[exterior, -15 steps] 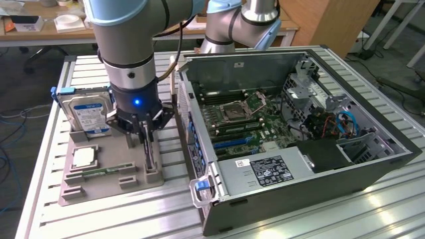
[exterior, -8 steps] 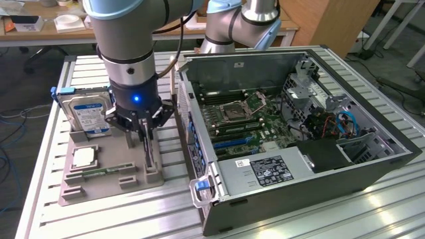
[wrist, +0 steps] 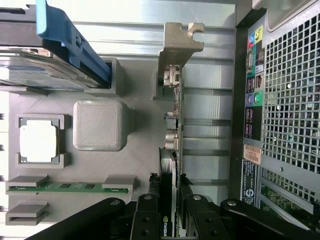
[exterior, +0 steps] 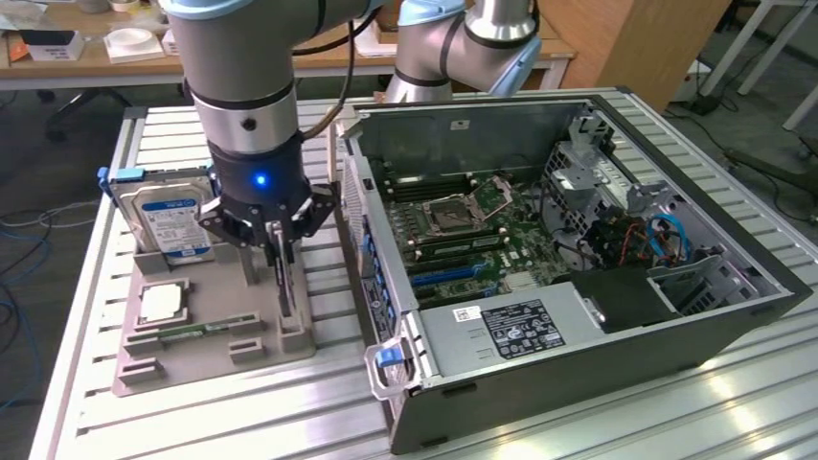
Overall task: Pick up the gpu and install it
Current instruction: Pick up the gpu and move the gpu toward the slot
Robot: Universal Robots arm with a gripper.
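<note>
The gpu [wrist: 173, 145] stands on edge at the side of the grey parts holder [wrist: 140, 165] nearest the computer case. It shows edge-on as a thin dark card with its silver bracket [wrist: 180, 45] at one end. My gripper [wrist: 167, 202] reaches down over the card's other end. Its black fingers [wrist: 146, 212] press against both faces of the card. In the exterior view the gripper [exterior: 280, 287] hangs straight down into the holder [exterior: 205, 356], just left of the case.
The holder also carries a hard drive [exterior: 172, 216] with a blue-and-white label, a processor chip [exterior: 163, 303] and a green memory stick [exterior: 192, 331]. The open computer case [exterior: 715, 316] lies on the exterior view's right with its motherboard [exterior: 466, 230] exposed. A second arm [exterior: 447, 48] stands behind.
</note>
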